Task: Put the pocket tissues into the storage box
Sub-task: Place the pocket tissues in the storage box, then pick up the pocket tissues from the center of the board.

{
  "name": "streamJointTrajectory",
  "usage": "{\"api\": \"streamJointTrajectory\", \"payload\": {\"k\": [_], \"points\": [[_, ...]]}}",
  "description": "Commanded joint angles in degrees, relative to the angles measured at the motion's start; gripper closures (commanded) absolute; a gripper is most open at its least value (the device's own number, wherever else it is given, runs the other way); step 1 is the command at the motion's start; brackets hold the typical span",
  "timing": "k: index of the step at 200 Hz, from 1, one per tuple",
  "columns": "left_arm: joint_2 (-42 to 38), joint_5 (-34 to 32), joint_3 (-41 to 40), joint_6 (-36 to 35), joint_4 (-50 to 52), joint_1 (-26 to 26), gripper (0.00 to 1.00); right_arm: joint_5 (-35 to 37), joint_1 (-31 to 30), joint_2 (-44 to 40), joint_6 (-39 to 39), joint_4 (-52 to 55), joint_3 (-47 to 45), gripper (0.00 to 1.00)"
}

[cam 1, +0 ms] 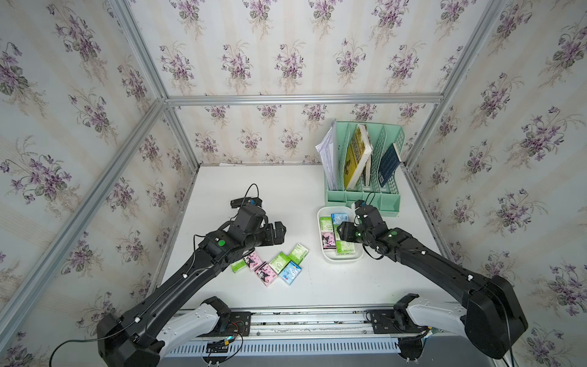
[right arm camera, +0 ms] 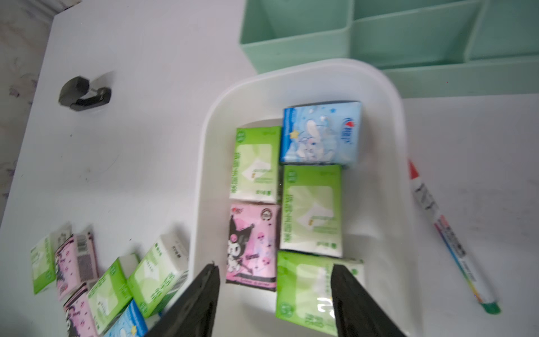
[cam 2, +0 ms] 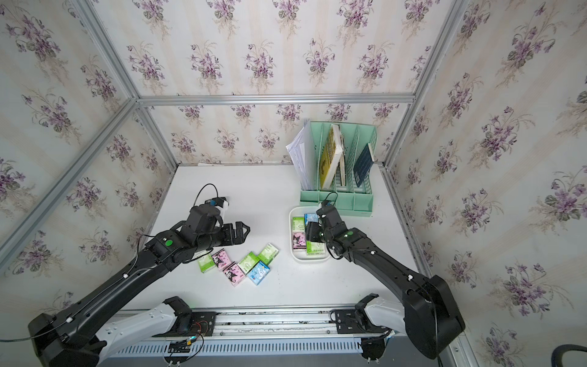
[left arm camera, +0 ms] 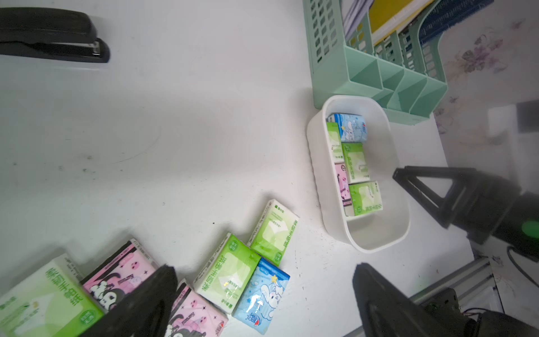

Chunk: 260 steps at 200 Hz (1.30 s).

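Green pack (right arm camera: 303, 289), beneath right tool (right arm camera: 274, 266) — jaws apart

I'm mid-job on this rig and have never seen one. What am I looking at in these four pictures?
Two black robot arms work at a white table. Two pictures look down from overhead, nearly the same view; the other two come from a camera on each wrist. The left gripper is open and empty, near six loose pocket tissues. The right gripper stands open over the storage box, gripping nothing; the box holds five more. Behind it stands a green desk organizer; a stapler and a marker pen also lie on the table.
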<state>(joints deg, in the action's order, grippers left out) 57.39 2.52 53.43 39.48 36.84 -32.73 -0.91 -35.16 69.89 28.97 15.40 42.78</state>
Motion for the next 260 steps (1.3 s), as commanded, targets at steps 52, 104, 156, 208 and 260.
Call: {"api": "streamJointTrajectory", "payload": {"k": [52,104,156,208,260], "points": [[-7.6,7.7,-1.6,-4.7,10.6,18.5,0.01,-5.1,-14.9,16.4,-7.5,-5.6,15.0,0.3],[-10.4,12.4,-2.6,-7.6,15.7,30.6,0.01,-15.4,-20.0,31.4,-5.7,-7.8,28.3,0.29],[-11.5,16.0,-2.6,-11.4,17.9,38.7,0.01,-17.7,-25.6,47.9,-6.4,-1.7,42.5,0.29],[-12.7,17.7,-2.8,-15.1,20.5,45.7,0.01,-16.6,-28.1,55.3,-5.6,1.8,49.9,0.31],[-12.4,21.5,-3.4,-16.6,20.4,49.3,0.01,-16.2,-28.4,58.6,-5.8,4.2,52.9,0.32]]}}
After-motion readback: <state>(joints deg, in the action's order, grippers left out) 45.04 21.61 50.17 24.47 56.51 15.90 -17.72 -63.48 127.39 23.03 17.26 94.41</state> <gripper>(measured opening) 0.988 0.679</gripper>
